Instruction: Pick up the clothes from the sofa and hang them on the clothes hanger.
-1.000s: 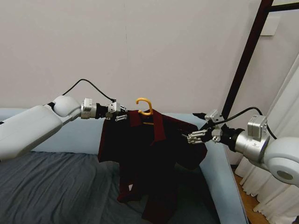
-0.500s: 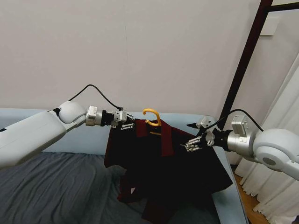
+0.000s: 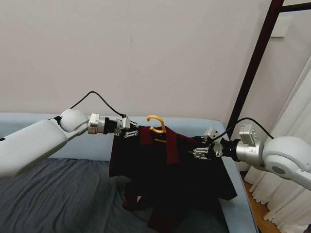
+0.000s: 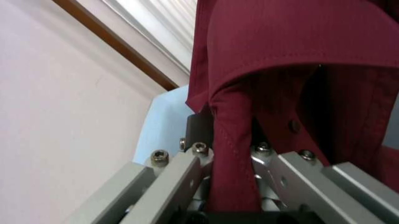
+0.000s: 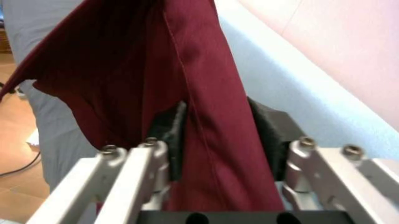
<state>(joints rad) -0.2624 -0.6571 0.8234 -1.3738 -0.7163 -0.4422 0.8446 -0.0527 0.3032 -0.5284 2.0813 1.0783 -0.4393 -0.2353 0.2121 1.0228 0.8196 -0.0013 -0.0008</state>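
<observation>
A dark red shirt [image 3: 165,179] hangs in the air on an orange hanger [image 3: 156,122], its hook above the collar. My left gripper [image 3: 130,130] is shut on the shirt's left shoulder; in the left wrist view the red fabric [image 4: 234,154] is pinched between the fingers [image 4: 181,172]. My right gripper [image 3: 200,153] is closing on the right shoulder; in the right wrist view the cloth [image 5: 212,140] runs between the black pads [image 5: 171,140]. The shirt's lower hem droops toward the sofa [image 3: 48,194].
A dark wooden rack post [image 3: 255,63] rises at the right, leaning up to the top edge. White curtains [image 3: 291,160] hang at the far right. The pale blue sofa back [image 3: 73,141] runs behind the shirt, against a plain wall. Wooden floor [image 3: 265,213] shows at the lower right.
My left gripper has carried the shirt a little to the right and lower; the right side of the shirt has spread out and the hanger has shifted right.
</observation>
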